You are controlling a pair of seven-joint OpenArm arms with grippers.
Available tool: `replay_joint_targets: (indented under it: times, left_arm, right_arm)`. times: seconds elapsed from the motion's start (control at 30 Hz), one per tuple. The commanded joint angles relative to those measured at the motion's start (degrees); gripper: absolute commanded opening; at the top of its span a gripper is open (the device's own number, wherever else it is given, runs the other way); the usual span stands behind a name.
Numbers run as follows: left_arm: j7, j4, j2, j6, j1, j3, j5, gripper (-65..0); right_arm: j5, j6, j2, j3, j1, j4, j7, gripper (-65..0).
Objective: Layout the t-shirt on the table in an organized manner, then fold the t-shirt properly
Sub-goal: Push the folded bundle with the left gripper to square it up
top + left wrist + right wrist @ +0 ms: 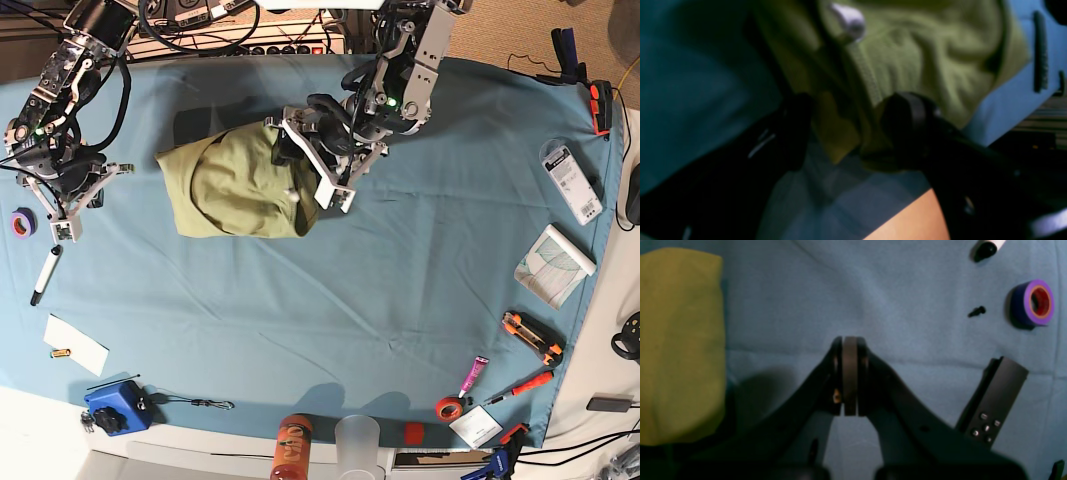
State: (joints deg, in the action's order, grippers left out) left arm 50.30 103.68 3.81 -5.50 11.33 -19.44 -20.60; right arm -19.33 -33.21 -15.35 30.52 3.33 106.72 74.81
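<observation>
Matt olive cloth t-shirt [235, 185], creased blue cloth (softly rumpled) tabletop [400, 270]

T-shirt [235, 190] on table [400, 290], tape roll [22, 223] and marker [46, 276] left

On view are one blue-and-purple tape roll [1032, 303], one clear cup [357, 447] and one orange bottle [292, 448].

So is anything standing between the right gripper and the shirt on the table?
Nothing visible stands between the right gripper and the t-shirt; just a strip of the blue cloth separates them. The tape roll lies on the gripper's far side from the shirt.
</observation>
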Motion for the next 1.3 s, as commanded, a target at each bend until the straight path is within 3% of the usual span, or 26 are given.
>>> replay_joint_targets:
  times: [0.0, 0.27, 0.37, 0.5, 0.7, 0.8, 0.83, 0.9, 1.03, 1.27]
  left_arm:
    - [-0.59, -0.42, 0.81, 0.33, -0.81, -0.26, -0.59, -26.5]
    - [1.07, -4.07, 3.19, 1.66, -1.20, -0.31, -6.58, -27.2]
    - [0.96, -4.09, 3.17, 1.20, -1.90, -0.31, -6.91, -34.9]
    - [-1.40, -4.09, 3.19, -2.27, -2.01, -0.31, -6.93, -48.2]
    - [-1.97, -4.11, 3.34, -3.08, -3.48, -0.31, -6.88, -50.5]
    - [-2.32, -4.11, 3.91, -3.02, -4.07, -0.31, -6.93, -60.1]
    - [-2.34, -4.11, 3.96, -2.36, -4.07, -0.31, -6.88, -65.0]
    - [-1.70, -4.11, 3.93, 0.13, -4.04, -0.31, -6.49, -65.0]
    - [3.65, -4.09, 3.93, 8.70, -4.00, -0.31, -6.82, -65.0]
    - [8.09, -3.02, 2.40, 9.22, -3.39, -0.24, -7.72, -65.0]
  right_arm:
    - [-0.11, 0.07, -1.03, 0.22, -0.76, 0.81, -0.87, -65.0]
    - [-0.13, 0.07, -1.03, 0.22, -0.79, 0.81, -0.87, -65.0]
    - [-0.13, 0.07, -1.03, 0.24, -0.79, 0.81, -0.87, -65.0]
    - [-0.15, 0.07, -1.03, 0.22, -0.76, 0.81, -0.90, -65.0]
    - [-0.33, 0.07, -1.01, 0.22, -0.76, 0.81, -0.85, -65.0]
    - [-0.33, 0.07, -1.01, 0.22, -0.76, 0.81, -0.87, -65.0]
    - [-0.33, 0.07, -1.01, 0.22, -0.76, 0.81, -0.87, -65.0]
    - [-0.33, 0.07, -1.03, 0.22, -0.76, 0.81, -0.98, -65.0]
    - [-0.31, 0.07, -1.05, 0.24, -0.79, 0.81, -2.73, -65.0]
    - [-0.09, 0.07, -2.32, 0.24, -0.79, 0.81, -3.39, -65.0]
